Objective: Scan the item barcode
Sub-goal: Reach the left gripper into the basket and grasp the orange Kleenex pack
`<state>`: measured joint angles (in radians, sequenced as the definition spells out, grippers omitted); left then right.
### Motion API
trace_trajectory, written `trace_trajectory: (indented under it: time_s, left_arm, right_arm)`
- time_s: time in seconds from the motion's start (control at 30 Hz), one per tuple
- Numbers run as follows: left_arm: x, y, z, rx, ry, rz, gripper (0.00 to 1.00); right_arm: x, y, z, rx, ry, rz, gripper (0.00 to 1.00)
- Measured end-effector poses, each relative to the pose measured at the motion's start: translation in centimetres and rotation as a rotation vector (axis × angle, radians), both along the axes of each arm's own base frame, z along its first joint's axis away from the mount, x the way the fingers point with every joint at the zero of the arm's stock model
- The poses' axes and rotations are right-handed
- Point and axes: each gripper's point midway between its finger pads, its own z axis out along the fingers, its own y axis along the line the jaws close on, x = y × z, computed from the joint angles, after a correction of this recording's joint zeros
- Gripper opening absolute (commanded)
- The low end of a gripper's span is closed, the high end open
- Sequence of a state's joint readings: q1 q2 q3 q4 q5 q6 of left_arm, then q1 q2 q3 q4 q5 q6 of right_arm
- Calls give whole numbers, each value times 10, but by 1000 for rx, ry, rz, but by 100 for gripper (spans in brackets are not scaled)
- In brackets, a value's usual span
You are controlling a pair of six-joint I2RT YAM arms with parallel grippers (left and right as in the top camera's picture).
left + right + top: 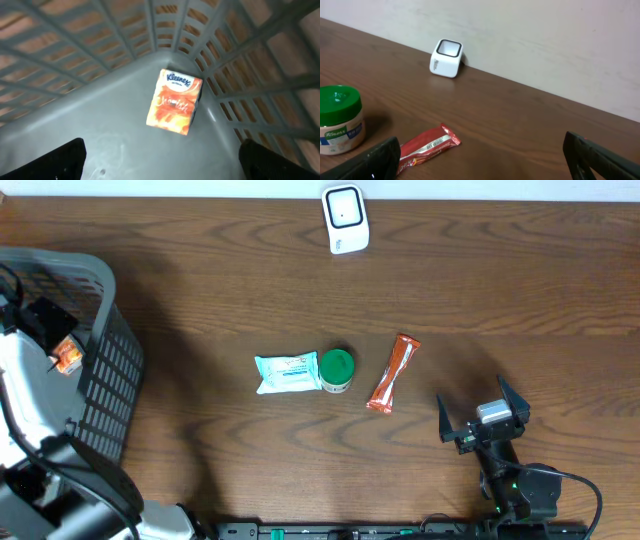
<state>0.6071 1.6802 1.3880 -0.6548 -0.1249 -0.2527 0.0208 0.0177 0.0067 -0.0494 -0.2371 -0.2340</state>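
Left gripper (pixel 162 162) and right gripper (pixel 481 152) both gape wide, empty.
The thin red foil snack bar (pixel 393 373) may skid flat under closing fingers.

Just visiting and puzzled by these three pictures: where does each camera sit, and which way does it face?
Overhead: above the table, facing straight down; left arm and right arm show, right gripper open.
Left wrist: on the left arm, facing down into the basket at a tissue pack; left gripper fingertips at bottom corners.
Right wrist: on the right arm, facing across the table toward scanner, jar, snack bar and wall; fingertips at bottom corners.
Shared: overhead and right wrist both show scanner, jar, snack bar.
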Motion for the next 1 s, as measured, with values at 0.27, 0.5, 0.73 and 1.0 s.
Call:
trace_trajectory:
  time_s: [0.27,0.5,0.73,1.0]
  left_arm:
    - [16,6,-63,-63,78,-32,98]
    - [25,12,-91,-75,95,-50,98]
    - [25,14,-117,-100,128,-51,98]
    - [29,16,-125,-105,122,-57,59]
  right_arm:
    - [0,0,0,0,0,0,99]
    - [0,0,0,0,0,0,99]
    - [0,0,0,0,0,0,99]
    - [0,0,0,0,0,-1,99]
